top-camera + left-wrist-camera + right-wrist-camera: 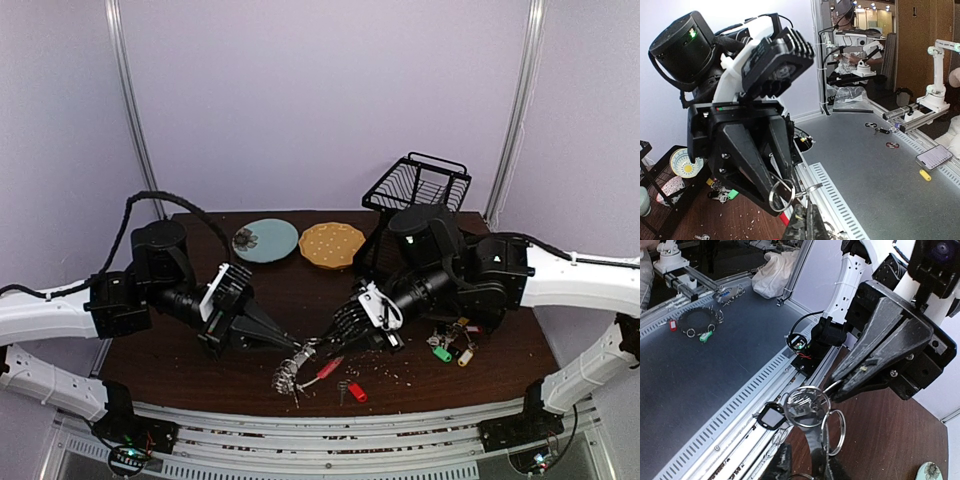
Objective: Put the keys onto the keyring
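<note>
Near the table's front edge, my left gripper is shut on a wire of the keyring, a silvery tangle of rings with a red sleeve trailing right. In the left wrist view its fingers pinch the wire. My right gripper meets it from the right. In the right wrist view the right gripper shows a narrow gap, and a small split ring, linked to the larger ring, leans on one finger. A loose key with a red tag lies on the table just right of the keyring.
A clustered bunch with green, yellow and red tags lies under the right arm. A blue plate, an orange plate and a black wire basket stand at the back. White crumbs dot the dark table; a slotted metal rail borders its front.
</note>
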